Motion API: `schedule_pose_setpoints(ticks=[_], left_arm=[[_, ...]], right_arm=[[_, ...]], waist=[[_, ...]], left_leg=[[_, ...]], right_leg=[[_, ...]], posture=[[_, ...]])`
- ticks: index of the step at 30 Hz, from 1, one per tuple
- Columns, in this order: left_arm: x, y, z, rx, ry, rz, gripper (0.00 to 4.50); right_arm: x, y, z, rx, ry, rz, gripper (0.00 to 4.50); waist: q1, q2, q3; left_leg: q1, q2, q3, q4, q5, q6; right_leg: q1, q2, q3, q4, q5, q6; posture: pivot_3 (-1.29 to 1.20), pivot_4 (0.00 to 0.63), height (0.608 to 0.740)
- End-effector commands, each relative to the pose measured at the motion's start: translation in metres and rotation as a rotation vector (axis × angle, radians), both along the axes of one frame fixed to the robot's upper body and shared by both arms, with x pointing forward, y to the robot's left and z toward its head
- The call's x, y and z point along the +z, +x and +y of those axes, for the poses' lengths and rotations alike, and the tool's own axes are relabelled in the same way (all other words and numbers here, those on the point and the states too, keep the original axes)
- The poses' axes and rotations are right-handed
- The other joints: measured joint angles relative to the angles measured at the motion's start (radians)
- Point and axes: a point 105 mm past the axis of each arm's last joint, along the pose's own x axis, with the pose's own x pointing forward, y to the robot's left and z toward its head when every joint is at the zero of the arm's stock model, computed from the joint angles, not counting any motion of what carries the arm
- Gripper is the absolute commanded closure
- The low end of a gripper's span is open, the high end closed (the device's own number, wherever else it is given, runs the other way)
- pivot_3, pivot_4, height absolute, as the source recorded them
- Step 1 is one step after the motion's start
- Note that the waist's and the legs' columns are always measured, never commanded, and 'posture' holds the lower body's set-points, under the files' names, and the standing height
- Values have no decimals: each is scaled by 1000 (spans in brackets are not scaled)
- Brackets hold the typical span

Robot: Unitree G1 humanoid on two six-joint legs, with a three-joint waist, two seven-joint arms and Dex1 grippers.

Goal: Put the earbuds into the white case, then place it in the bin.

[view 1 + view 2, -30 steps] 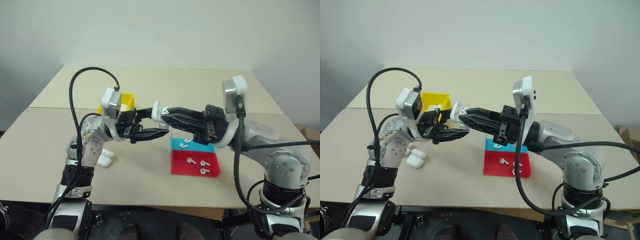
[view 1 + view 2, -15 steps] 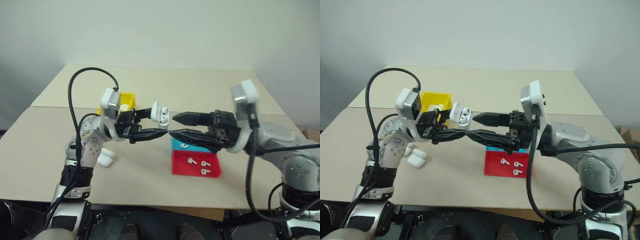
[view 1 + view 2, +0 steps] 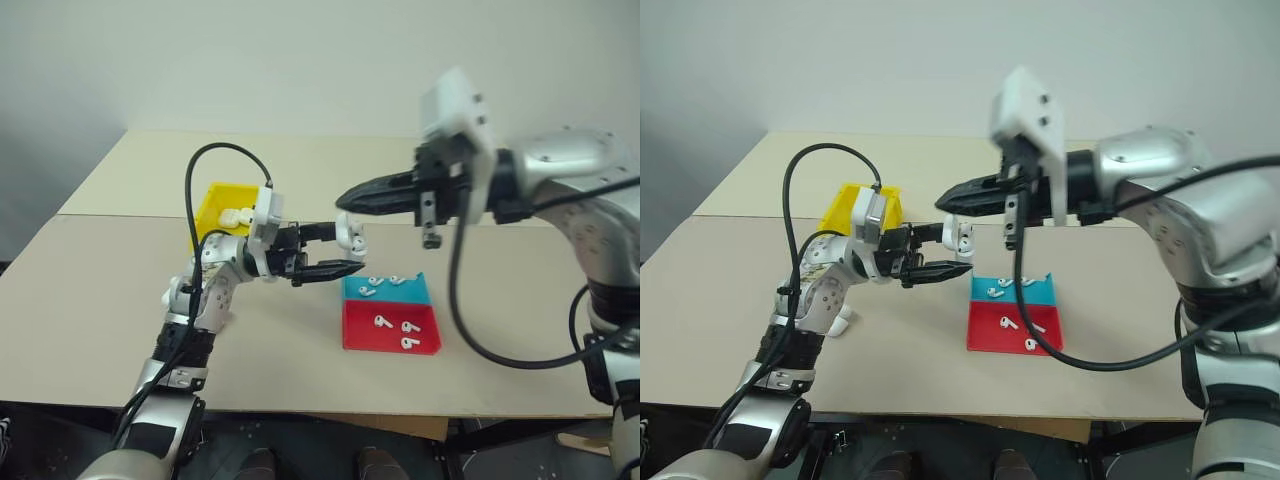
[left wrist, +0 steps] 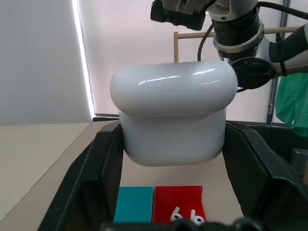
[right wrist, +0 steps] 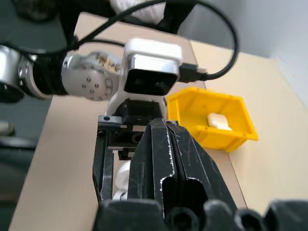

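In the head views we see the left gripper (image 3: 343, 254) above the table (image 3: 100, 300), clenched on the white case (image 3: 352, 233), which is held in the air between its two black fingers, its lid open. The right gripper (image 3: 342, 198) is higher up, just above the case and apart from it, with its fingers pressed together and nothing between them. Below them lie the blue tray (image 3: 412, 292) and, touching it, the red tray (image 3: 370, 335); the earbuds (image 3: 383, 322) rest in both trays, some in each. The bin (image 3: 214, 205) stands behind the left arm, and one more white case (image 3: 236, 216) lies inside it. In the left wrist view the white case (image 4: 173, 113) sits between the fingers (image 4: 89, 178), and under it we see the two trays with earbuds (image 4: 185, 215) in the red one. In the right wrist view the fingers (image 5: 171, 159) are closed together, pointing toward the left arm's wrist camera (image 5: 151, 70), and the bin (image 5: 211, 120) with a case in it stands behind. We can read no brand, label or writing on any of these things.
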Motion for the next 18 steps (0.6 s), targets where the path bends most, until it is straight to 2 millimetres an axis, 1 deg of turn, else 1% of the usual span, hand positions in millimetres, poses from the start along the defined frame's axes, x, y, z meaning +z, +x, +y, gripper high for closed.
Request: schedule_pose_setpoints(ticks=[1,3,5,9,12,14,16,18], left_arm=[[11,0,-3,2,-11,-55,1715],[11,1,-3,4,-10,-58,1715],[11,0,-2,6,-10,-62,1715],[12,0,3,36,-18,-68,1715],[13,-1,9,64,-34,-67,1715],[14,-1,13,87,-44,-67,1715],[15,0,16,113,-56,-72,1715],[18,1,19,167,-76,-91,1715]], right_arm=[[2,5,8,19,-86,-70,4474],[-4,11,16,22,-156,-97,4474],[-11,16,17,25,-225,-143,4474],[-16,21,3,14,-269,-161,4474],[-17,18,-10,11,-276,-146,4474],[-18,16,-16,12,-275,-133,4474],[-15,18,-18,-18,-228,-124,4474],[1,22,-17,-72,-102,-127,4474]], waist=[[0,0,0],[-1,0,0],[0,0,0],[4,0,0],[7,0,0],[7,0,0],[6,0,0],[-1,0,0]], left_leg=[[0,0,0,0,0,0],[0,0,0,0,0,0],[0,0,0,1,0,0],[-1,0,0,1,0,0],[-1,0,0,1,0,0],[-1,-1,-1,1,0,0],[-1,-1,0,1,0,0],[-1,-1,0,1,0,0]], right_leg=[[0,0,0,0,0,0],[0,0,0,0,0,0],[-1,0,0,1,0,0],[-1,0,0,0,0,0],[0,-1,-1,0,0,0],[0,-1,-1,1,0,0],[0,-1,-1,1,0,0],[0,-1,0,1,0,0]], posture=[[0,150,740],[0,150,740],[0,150,740],[0,150,740],[0,150,740],[0,150,740],[0,150,740],[0,150,740]])
